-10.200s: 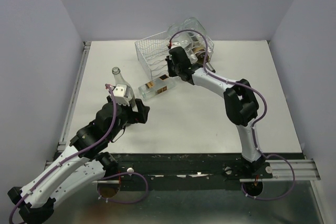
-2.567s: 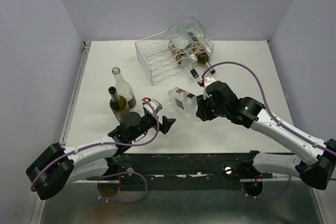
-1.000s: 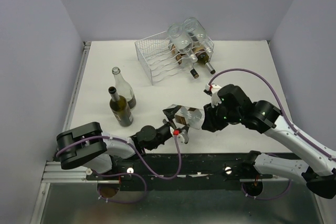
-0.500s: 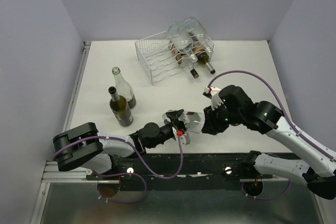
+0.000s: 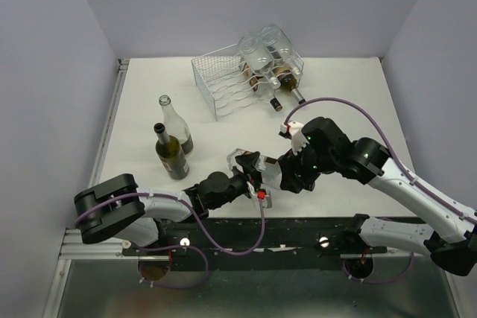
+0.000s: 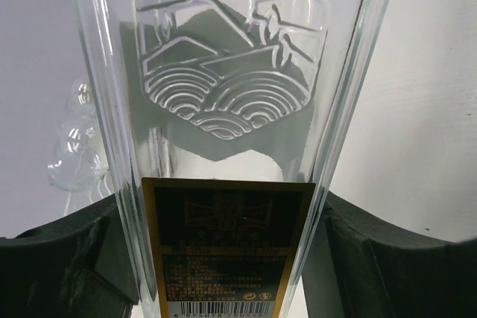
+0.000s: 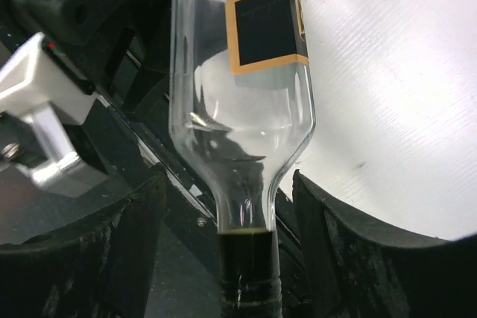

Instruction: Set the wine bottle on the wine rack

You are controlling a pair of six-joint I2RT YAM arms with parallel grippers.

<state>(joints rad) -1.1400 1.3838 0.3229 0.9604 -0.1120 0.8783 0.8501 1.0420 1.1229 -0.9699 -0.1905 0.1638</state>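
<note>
the left fingers (image 6: pixel 67 258) are now clenching on the body of the bottle (image 5: pixel 267 170), having snapped shut from wide open a moment ago. the right fingers (image 7: pixel 97 258) are spreading off the neck, which is sitting between them with a gap on each side. so the bottle is passing from right to left, seemingly held well above the tabletop (image 5: pixel 149 87) near its front edge. the rack (image 5: pixel 216 72) is lying well apart, far beyond both sets of fingers, already cradling other bottles (image 5: pixel 261 57). a fresh grip on the bottle by the right fingers is probably coming next.
</note>
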